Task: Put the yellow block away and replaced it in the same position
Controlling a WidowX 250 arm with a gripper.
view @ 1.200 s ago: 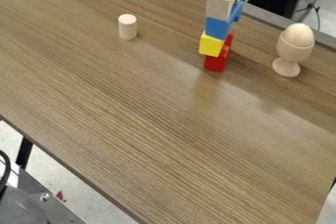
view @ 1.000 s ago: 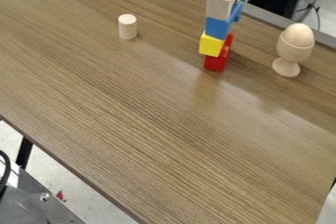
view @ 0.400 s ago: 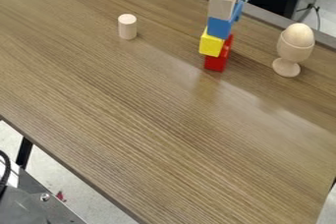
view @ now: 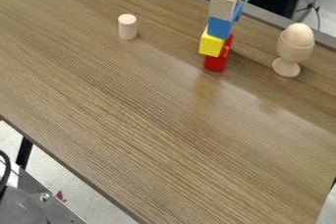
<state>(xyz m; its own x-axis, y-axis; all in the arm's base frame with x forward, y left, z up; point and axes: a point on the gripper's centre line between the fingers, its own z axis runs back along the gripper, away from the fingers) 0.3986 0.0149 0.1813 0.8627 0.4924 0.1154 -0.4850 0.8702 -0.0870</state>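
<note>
Upper yellow block lifted off top of block stack (view: 220, 29) since earlier frame, when gripper flanked it. Arm pose, gripper's hold now, upper yellow block's current place and long axis: cannot tell. Pale wooden block (view: 224, 3) now tops stack, above blue block (view: 219, 27), lower yellow block (view: 210, 44), red block (view: 214, 64). Wood-grain table (view: 144, 115) bears wooden cylinder (view: 127, 28), upright, and wooden egg (view: 298, 35) in egg cup (view: 293, 56). Beyond far edge: black computer case (view: 275, 2).
</note>
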